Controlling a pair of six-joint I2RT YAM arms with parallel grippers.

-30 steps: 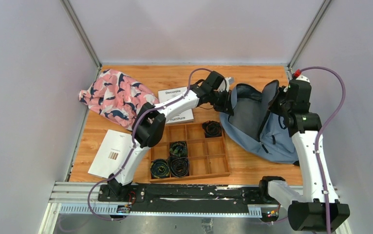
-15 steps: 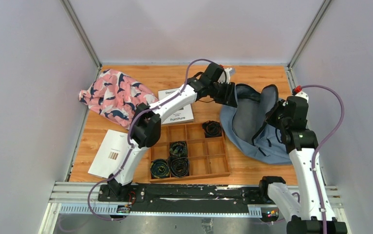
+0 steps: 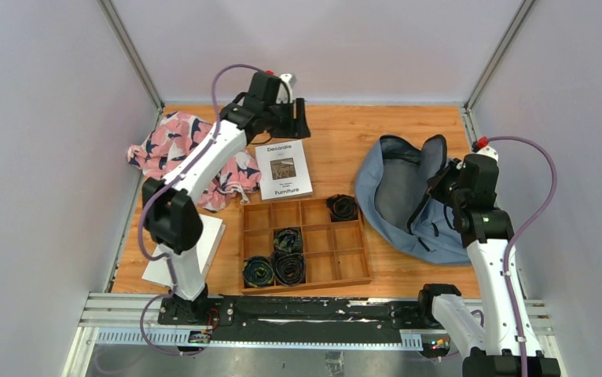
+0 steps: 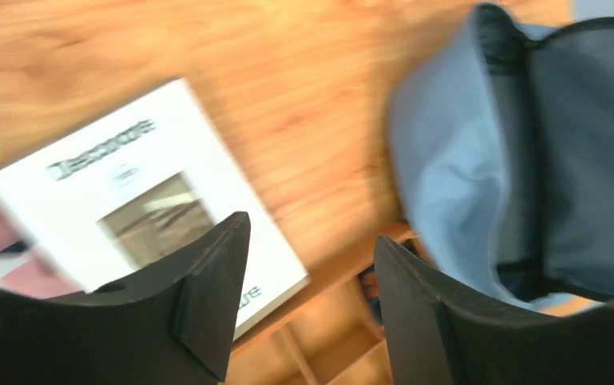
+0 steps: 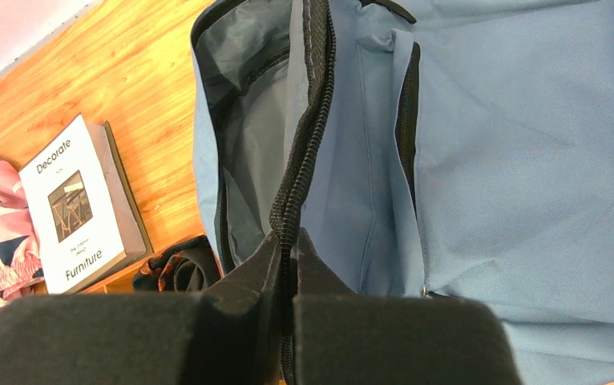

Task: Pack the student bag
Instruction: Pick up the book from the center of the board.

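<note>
The slate-blue student bag (image 3: 398, 206) lies on the right of the wooden table with its main mouth gaping, grey lining showing (image 5: 248, 120). My right gripper (image 3: 435, 191) is shut on the black zipper edge of the bag's opening (image 5: 289, 237) and holds that flap up. My left gripper (image 3: 299, 124) is in the air at the back of the table, above the far end of a white "Decorate Furniture" book (image 3: 284, 169). Its jaws stand open with nothing between them (image 4: 310, 233). In the blurred left wrist view the book (image 4: 135, 200) lies below, the bag (image 4: 528, 152) to the right.
A wooden compartment tray (image 3: 340, 261) sits near the front centre, holding several dark rolled items (image 3: 288, 239). A pink cloth with navy and white shapes (image 3: 176, 145) lies at the back left. White paper (image 3: 207, 239) lies by the left arm. Grey walls enclose the table.
My left gripper let go of the bag's left rim, opened, and swung left and back to above the book. The bag's mouth sagged lower. The right gripper kept its grip.
</note>
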